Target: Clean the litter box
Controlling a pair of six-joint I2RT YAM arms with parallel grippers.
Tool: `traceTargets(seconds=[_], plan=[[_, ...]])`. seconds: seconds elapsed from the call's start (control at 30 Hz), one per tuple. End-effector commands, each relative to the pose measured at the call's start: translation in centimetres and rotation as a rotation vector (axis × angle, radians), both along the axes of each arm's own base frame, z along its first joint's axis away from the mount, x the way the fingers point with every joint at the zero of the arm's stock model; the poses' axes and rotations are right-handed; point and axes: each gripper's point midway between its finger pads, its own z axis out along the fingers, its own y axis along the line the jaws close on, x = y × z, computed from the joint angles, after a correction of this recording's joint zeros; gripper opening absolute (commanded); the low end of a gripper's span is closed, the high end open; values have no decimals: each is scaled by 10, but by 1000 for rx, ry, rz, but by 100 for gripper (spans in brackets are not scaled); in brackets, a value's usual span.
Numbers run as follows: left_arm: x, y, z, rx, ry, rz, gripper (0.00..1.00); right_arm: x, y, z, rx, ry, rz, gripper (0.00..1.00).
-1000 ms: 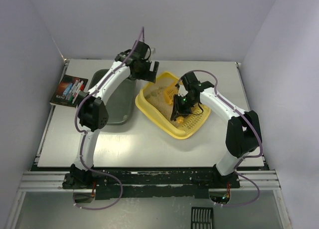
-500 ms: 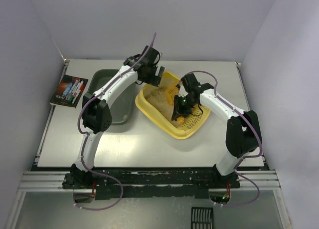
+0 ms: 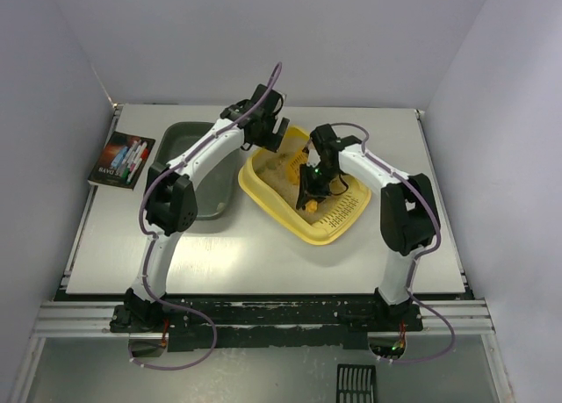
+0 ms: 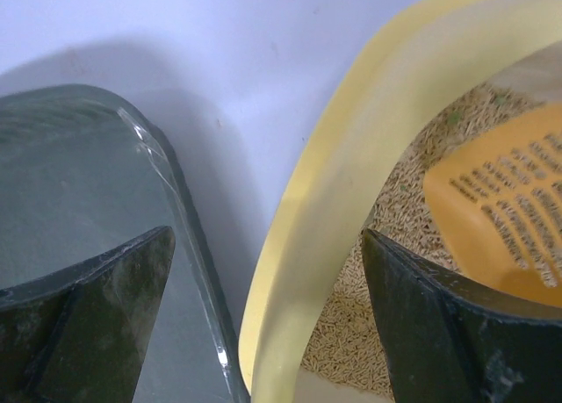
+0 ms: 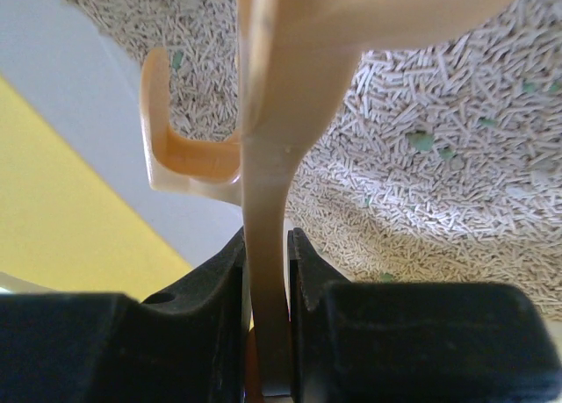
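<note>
The yellow rectangular plastic litter box (image 3: 263, 203) of beige litter sits mid-table (image 3: 263, 258), just beside a dark grey-green plastic tray (image 3: 180, 140). Inside it, the right gripper (image 5: 266, 289) is clamped on a small orange slotted scoop (image 5: 263, 201). The left gripper (image 4: 266, 236) has its fingers apart, one over the tray and one over the litter.

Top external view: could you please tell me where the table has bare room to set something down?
Free: the near strip of the table between the trays and arm bases, and the far right corner beyond the litter box. Crowded: the middle, where the grey-green tray and litter box lie under the left arm and right arm.
</note>
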Motion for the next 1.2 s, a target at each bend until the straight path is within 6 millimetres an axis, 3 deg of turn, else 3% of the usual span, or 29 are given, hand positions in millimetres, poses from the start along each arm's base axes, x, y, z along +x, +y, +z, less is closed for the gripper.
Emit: traceTargets(seconds=[0.0,0.23,0.53,0.77,1.17], plan=[[-6,-10,6,-43,-27,-50,99,18,-8,11,-62,-35,-2,0],[-13,-19,2,-118,6,-51,99,29,-5,2,-94,5,6,0],[-14,5,4,-158,8,-2,99,17,-2,-24,-78,95,31,0],[-17,15,-3,-197,53,26,99,11,21,-40,30,181,79,0],[-28,6,-10,-267,112,41,99,0,63,-55,148,246,175,0]])
